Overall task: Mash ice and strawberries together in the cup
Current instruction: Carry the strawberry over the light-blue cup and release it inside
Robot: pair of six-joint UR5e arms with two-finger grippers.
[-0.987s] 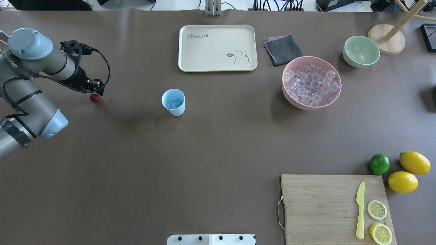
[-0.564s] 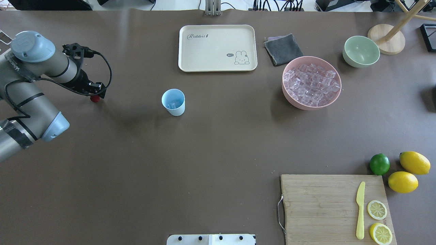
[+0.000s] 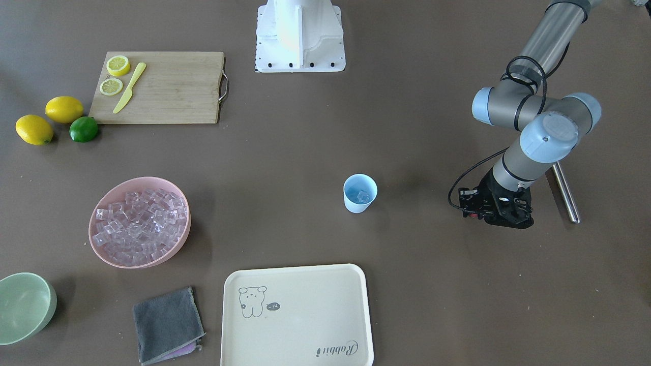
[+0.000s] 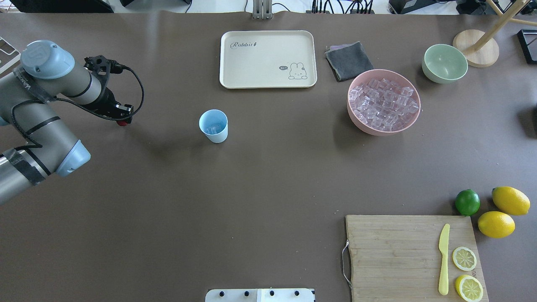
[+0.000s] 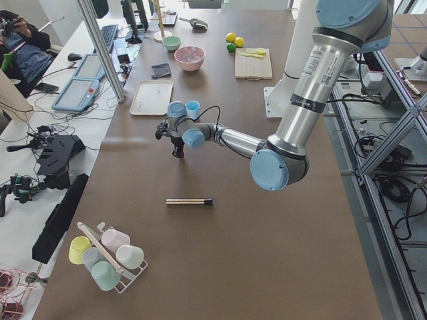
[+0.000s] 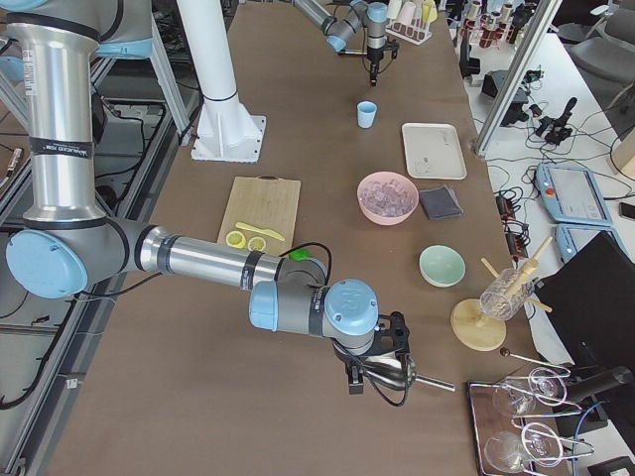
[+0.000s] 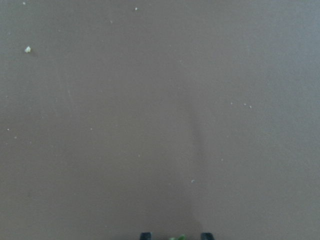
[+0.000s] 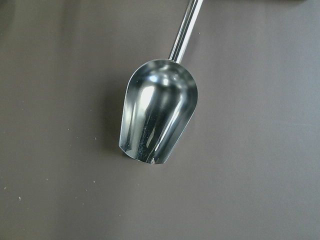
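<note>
**A:** Overhead, upper left: the left gripper (image 4: pixel 121 117) is seemingly pinching the strawberry (image 4: pixel 122 123), well apart from the cup (image 4: pixel 213 126).

**B:** Front view: ice (image 3: pixel 361 195) is sitting in it. Wrist view, bottom edge: narrowly parted fingertips (image 7: pixel 145 235) are gripping little, so the berry could be slipping free.

**A:** And the right gripper (image 6: pixel 382 363)?

**B:** Open above the metal scoop; holding nothing.

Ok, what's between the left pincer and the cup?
Nothing: overhead view shows bare brown table between the left pincer and the light-blue cup.

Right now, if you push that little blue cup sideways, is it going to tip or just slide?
The cup tapers to a base narrower than its rim, so a push near the rim would probably tip it. It holds only a few ice cubes, so it is likely light; a low push should slide it.
</note>
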